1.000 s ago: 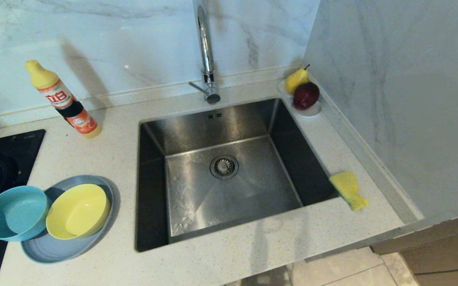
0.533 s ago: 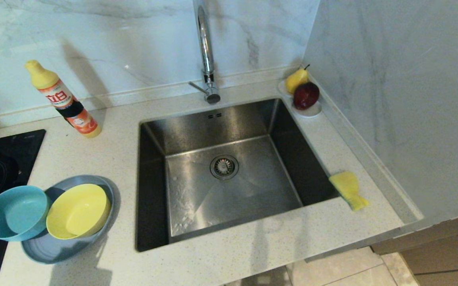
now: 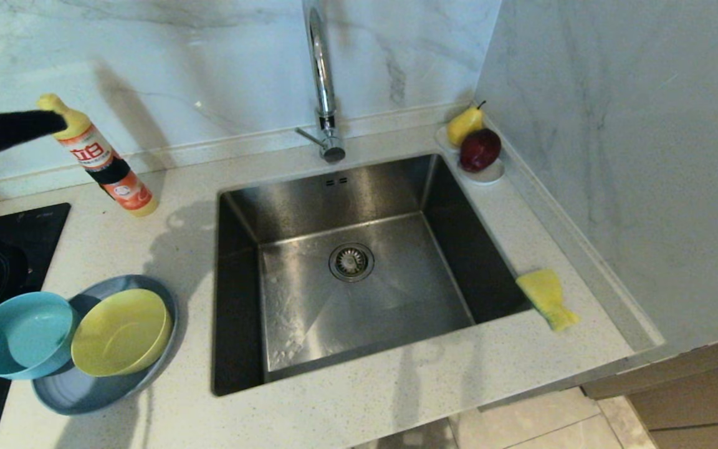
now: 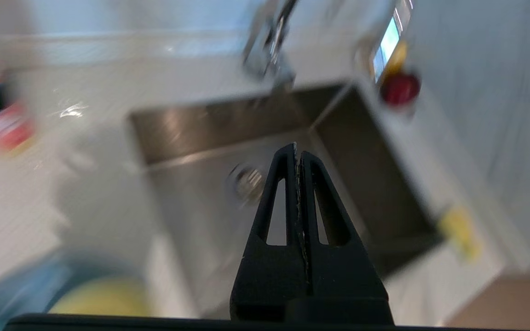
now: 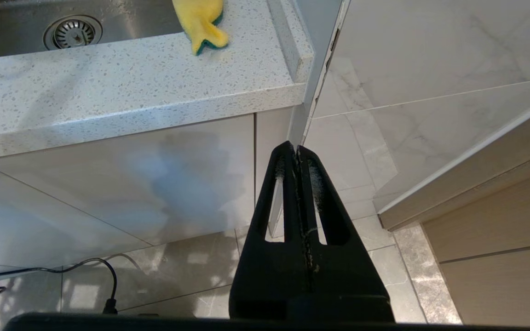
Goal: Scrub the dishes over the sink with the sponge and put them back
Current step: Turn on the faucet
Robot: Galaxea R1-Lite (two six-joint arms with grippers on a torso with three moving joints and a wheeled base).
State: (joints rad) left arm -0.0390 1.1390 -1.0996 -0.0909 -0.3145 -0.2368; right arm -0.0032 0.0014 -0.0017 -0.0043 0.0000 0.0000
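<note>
The dishes sit on the counter left of the sink (image 3: pixel 334 193): a yellow bowl (image 3: pixel 121 332) on a grey-blue plate (image 3: pixel 85 394), with a teal bowl (image 3: pixel 19 335) leaning on the plate's left rim. The sponge (image 3: pixel 546 298), yellow face up, lies on the counter at the sink's right edge. My left gripper (image 3: pixel 60 120) reaches in high at the far left, shut and empty, well above the dishes; in its wrist view the gripper (image 4: pixel 297 149) points toward the sink (image 4: pixel 191 128). My right gripper (image 5: pixel 292 149) hangs shut and empty in front of the counter edge and above its height, with the sponge (image 5: pixel 200 18) on the counter beyond it.
A detergent bottle (image 3: pixel 106 165) stands behind the dishes. A black hob (image 3: pixel 4 249) lies at the far left. The chrome tap (image 3: pixel 323 81) rises behind the sink. A white dish with a pear and an apple (image 3: pixel 478 151) sits in the back right corner against the marble side wall (image 3: pixel 614 156).
My left arm has risen into the head view at the upper left, and its shadow now falls over the counter beside the dishes. The dishes, the sponge and the right arm have not moved.
</note>
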